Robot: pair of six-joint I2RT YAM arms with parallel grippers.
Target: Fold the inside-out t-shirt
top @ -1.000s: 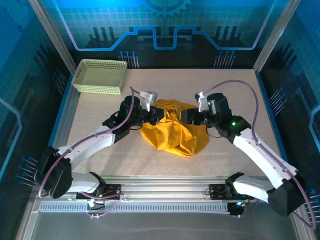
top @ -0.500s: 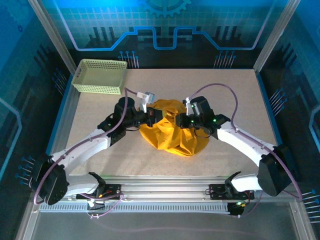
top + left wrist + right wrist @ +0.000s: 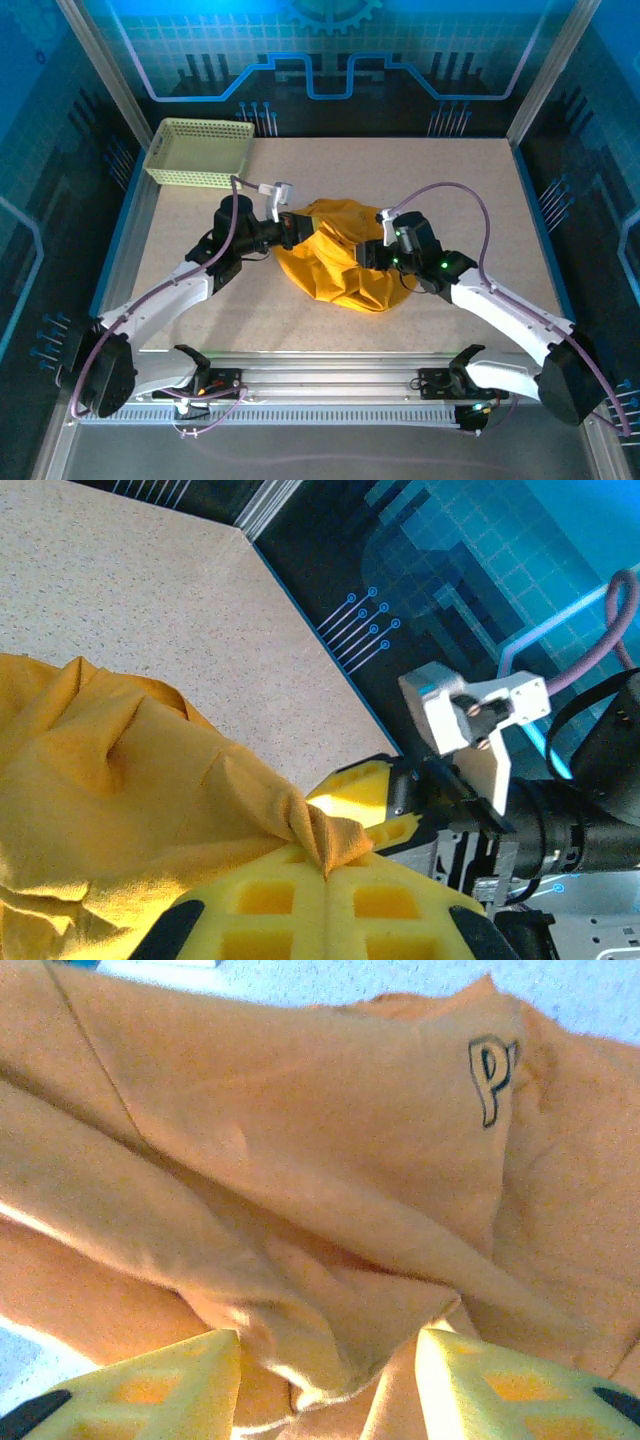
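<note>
Movement on both sides since a second ago: dragging the left gripper (image 3: 291, 228) further left, easing the right gripper (image 3: 372, 256) back and nearer over the middle of the t-shirt (image 3: 338, 262), folds still standing up along the cloth's middle. Still lying crumpled in the middle of the table (image 3: 450, 180), between the two arms, well apart from the basket (image 3: 200, 152) in the far-left corner. Pinching a fold of cloth tight between the left fingers (image 3: 300, 910), closed right onto it. Holding the right fingers (image 3: 150, 1390) wide apart, straddling a loose fold, touching cloth, clamping nothing. Showing a dark outlined letter P (image 3: 492, 1075) on the fabric beyond.
</note>
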